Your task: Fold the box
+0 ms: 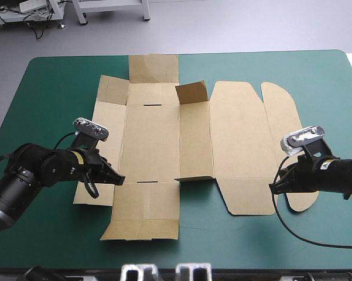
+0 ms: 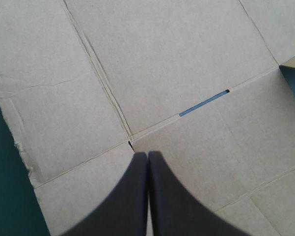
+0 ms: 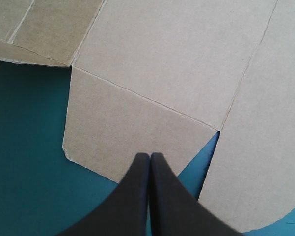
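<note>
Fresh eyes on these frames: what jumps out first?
The brown box lies unfolded across the middle of the teal-green table, one small flap standing up near its far edge. The left gripper, shut, hangs over the box's near left part; the right gripper, shut, over its near right edge.

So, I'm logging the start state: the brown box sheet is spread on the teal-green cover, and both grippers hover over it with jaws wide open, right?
Not quite: the jaws are shut, not open. Each wrist view shows them meeting in one pointed arch. The rest holds: the box is spread on the teal-green cover, with the left gripper and right gripper over it.
</note>
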You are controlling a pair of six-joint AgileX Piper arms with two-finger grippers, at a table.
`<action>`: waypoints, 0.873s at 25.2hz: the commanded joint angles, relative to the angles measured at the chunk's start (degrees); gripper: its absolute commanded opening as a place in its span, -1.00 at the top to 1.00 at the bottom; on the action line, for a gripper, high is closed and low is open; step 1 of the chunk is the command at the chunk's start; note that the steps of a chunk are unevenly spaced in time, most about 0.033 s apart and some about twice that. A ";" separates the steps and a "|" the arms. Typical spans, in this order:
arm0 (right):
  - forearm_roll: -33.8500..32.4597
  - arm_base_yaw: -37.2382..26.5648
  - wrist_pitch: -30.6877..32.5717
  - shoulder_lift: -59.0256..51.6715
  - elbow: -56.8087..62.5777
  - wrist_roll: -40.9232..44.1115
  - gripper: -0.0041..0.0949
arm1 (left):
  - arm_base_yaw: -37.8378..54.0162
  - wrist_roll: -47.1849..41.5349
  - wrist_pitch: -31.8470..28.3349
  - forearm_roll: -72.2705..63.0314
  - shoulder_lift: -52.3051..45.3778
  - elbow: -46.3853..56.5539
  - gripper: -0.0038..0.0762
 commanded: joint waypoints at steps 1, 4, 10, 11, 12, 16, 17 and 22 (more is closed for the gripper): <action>1.33 0.09 -1.72 -0.70 -1.19 -0.41 0.95 | -0.19 -0.40 -2.13 -0.59 -1.30 -1.84 0.93; 1.33 0.09 -1.72 -0.70 -1.19 -0.41 0.95 | -0.19 -0.40 -2.01 -0.59 -1.30 -1.84 0.93; 1.33 0.09 -1.97 -0.70 -1.19 -0.41 0.95 | -0.19 -0.40 -1.89 -0.59 -1.30 -1.84 0.93; 1.33 0.09 -1.97 -0.70 -1.19 -0.41 0.95 | -0.19 -0.40 -2.01 -0.59 -1.30 -1.84 0.93; 1.33 0.09 -2.12 -0.70 -1.19 -0.41 0.95 | -0.19 -0.40 -2.01 -0.59 -1.30 -1.84 0.93; 1.33 0.09 -2.63 -0.70 -1.19 -0.41 0.95 | -0.19 -0.40 -2.01 -0.81 -1.19 -1.84 0.93; 1.33 0.09 -2.78 -0.70 -1.19 -0.41 0.95 | -0.19 -0.40 -2.14 -0.81 -0.90 -1.88 0.93; 1.33 0.09 -2.88 -0.70 -1.19 -0.52 0.95 | -0.19 -0.40 -4.31 -1.07 2.52 -3.90 0.92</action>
